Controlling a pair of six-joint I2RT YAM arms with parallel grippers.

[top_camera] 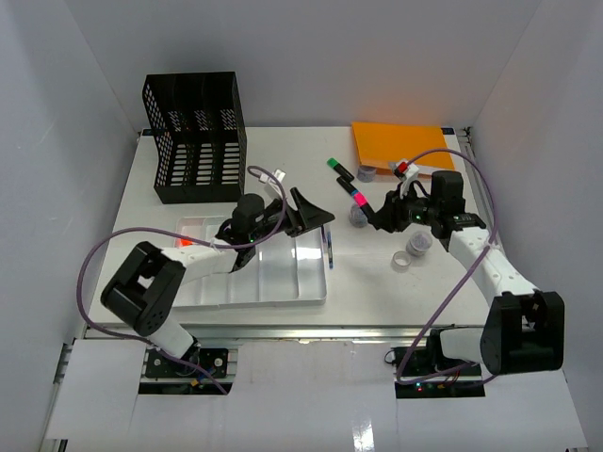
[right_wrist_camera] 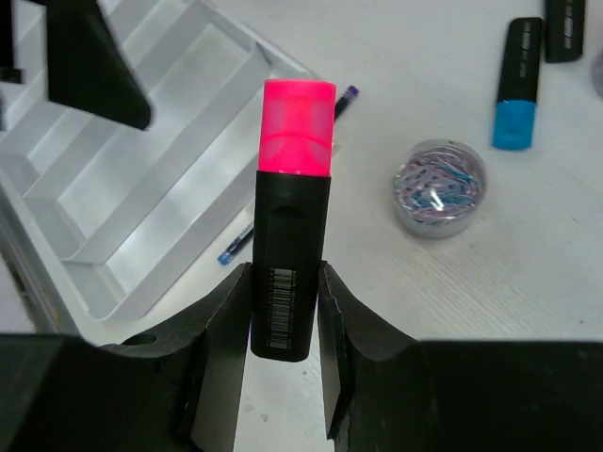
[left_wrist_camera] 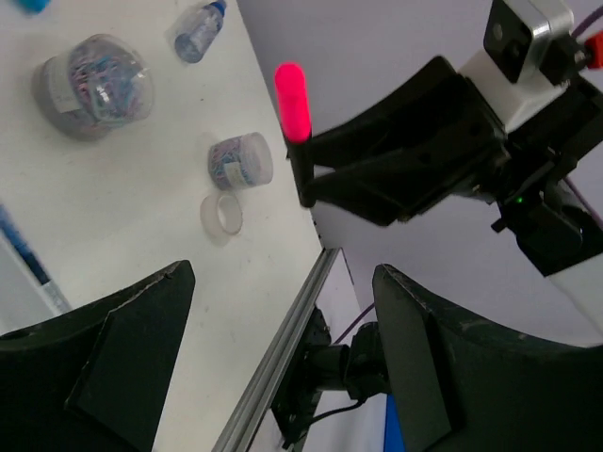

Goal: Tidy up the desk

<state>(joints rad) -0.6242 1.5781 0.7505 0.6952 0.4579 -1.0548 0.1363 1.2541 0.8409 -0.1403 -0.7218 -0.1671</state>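
Mid-task: right fingers (right_wrist_camera: 221, 358) grip pink highlighter (right_wrist_camera: 287, 282); left fingers (left_wrist_camera: 113, 367) open, empty; tray (top_camera: 283, 273) holds perhaps one red item (top_camera: 186, 242); markers (top_camera: 339, 169), clip jars (top_camera: 419, 246) loose on tabletop (top_camera: 377, 292).

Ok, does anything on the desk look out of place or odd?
Nothing looks spilled or damaged. A blue pen lies loose on the desk beside the tray rather than in a compartment, and highlighters and paper-clip jars sit scattered nearby.
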